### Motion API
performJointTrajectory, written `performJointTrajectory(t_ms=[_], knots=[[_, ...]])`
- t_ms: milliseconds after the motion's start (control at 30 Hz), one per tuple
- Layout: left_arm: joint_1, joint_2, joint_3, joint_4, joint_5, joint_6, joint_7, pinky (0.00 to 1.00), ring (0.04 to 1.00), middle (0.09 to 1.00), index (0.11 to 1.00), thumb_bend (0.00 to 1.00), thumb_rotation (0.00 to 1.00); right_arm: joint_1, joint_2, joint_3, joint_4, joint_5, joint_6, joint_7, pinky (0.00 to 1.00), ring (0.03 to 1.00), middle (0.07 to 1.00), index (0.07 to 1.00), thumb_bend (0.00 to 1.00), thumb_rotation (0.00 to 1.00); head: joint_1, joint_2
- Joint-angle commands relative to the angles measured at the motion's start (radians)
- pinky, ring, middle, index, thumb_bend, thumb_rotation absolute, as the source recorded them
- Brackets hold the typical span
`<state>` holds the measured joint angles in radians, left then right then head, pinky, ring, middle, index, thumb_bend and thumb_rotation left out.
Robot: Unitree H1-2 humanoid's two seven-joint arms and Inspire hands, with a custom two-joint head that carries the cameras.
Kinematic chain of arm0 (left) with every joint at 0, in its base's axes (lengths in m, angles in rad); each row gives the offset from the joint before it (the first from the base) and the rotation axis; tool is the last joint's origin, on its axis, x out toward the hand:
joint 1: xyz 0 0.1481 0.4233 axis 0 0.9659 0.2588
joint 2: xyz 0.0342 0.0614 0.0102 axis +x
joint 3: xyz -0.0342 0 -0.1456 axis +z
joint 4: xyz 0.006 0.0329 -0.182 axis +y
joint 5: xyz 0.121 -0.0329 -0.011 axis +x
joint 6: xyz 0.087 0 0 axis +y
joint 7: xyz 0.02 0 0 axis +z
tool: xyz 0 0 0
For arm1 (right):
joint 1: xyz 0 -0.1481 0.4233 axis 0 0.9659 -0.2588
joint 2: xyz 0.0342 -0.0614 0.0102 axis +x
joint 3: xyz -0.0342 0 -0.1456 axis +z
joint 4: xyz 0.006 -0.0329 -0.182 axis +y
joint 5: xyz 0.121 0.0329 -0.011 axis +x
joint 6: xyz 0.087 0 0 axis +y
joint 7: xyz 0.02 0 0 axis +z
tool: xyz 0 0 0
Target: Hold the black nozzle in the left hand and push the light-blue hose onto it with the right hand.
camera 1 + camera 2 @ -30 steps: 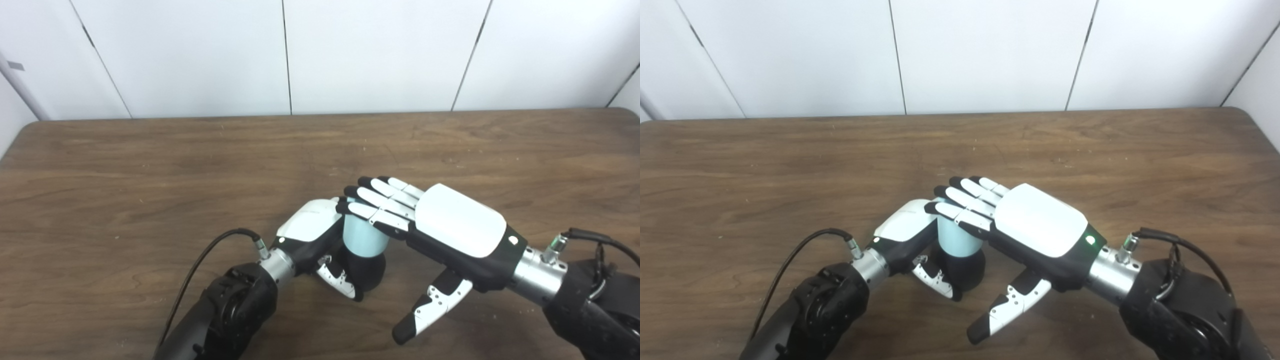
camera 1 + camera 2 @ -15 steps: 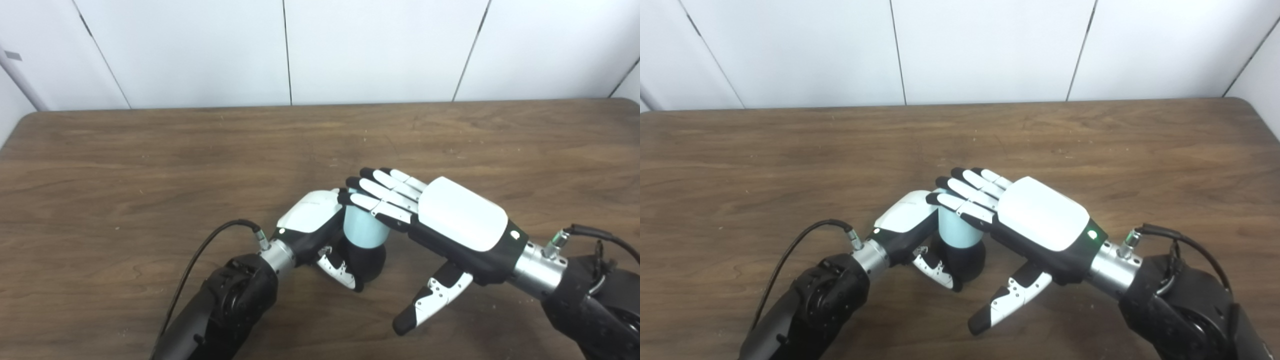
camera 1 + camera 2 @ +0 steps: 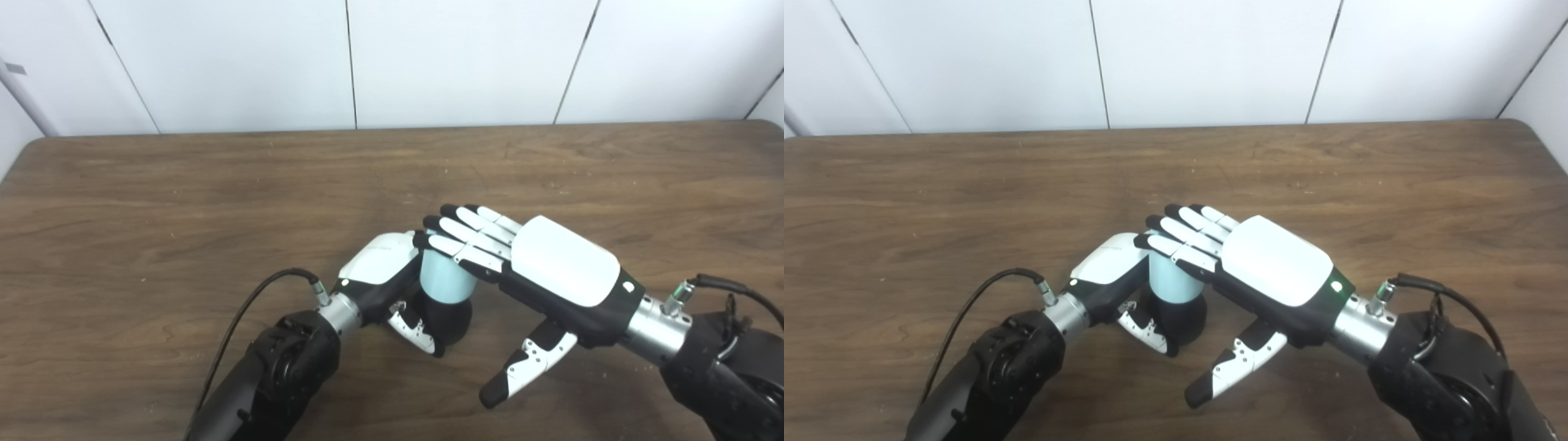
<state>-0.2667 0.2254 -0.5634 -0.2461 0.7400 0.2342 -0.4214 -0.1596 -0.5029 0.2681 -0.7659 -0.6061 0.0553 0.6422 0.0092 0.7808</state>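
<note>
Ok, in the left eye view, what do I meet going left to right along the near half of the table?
Black cable → left hand, closed around the black nozzle → light-blue hose standing on the black nozzle → right hand, flat over the hose top, fingers spread → right wrist.

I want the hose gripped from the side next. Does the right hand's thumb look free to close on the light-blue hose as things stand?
Probably yes. The right hand lies flat on the light-blue hose, its thumb hanging clear with nothing between; the left hand holds the black nozzle below.
</note>
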Motion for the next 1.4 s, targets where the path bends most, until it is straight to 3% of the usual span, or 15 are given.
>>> performJointTrajectory(t_ms=[0,200,1367], knots=[[0.027,0.018,-0.02,0.032,0.014,0.045,-0.078,1.0,0.72,0.49,0.486,0.52,0.0,0.026,-0.017,0.024,0.033,-0.018,-0.005,0.048,1.0,1.0,0.978,0.956,0.71,1.0,0.0,0.001],[0.027,0.021,-0.026,0.035,0.021,0.042,-0.079,1.0,0.779,0.519,0.467,0.52,0.0,0.028,-0.022,0.031,0.049,-0.006,-0.015,0.042,1.0,1.0,0.978,0.957,0.71,1.0,0.003,-0.002],[0.026,0.026,-0.021,0.032,0.017,0.033,-0.08,1.0,0.779,0.525,0.463,0.52,0.0,0.044,-0.016,0.061,0.067,-0.003,-0.001,0.027,1.0,1.0,0.977,0.969,0.71,1.0,0.002,-0.003]])
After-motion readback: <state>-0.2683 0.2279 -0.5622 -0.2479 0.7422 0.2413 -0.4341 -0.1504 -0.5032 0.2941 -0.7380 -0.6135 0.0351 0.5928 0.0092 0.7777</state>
